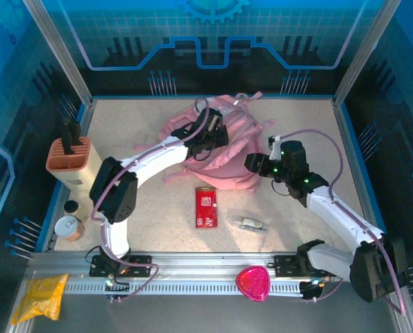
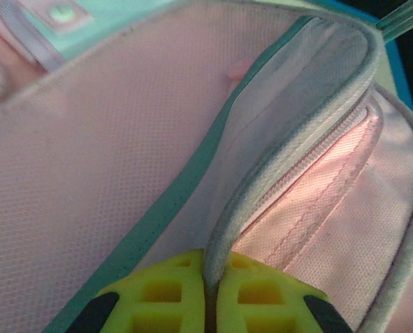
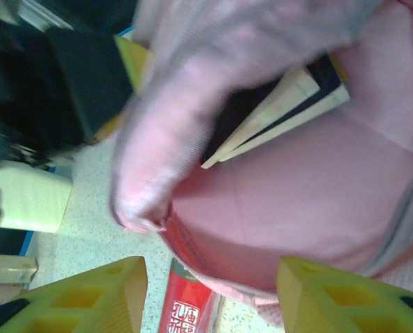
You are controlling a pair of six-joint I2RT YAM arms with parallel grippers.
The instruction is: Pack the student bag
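The pink student bag lies at the middle back of the table, its straps spread toward the back and sides. My left gripper is shut on the grey piped rim of the bag's opening, and the yellow fingertips pinch that rim between them. Just off the bag's right side, my right gripper is open. In the right wrist view, the right gripper faces the bag's pink mouth, with book edges showing inside. A red packet lies on the table in front of the bag; the red packet lies below the opening.
A small clear wrapped item lies right of the red packet. An orange and beige holder, a black cap and a tape roll stand at the left edge. A pink heart-shaped case and a yellow pouch rest near the front rail.
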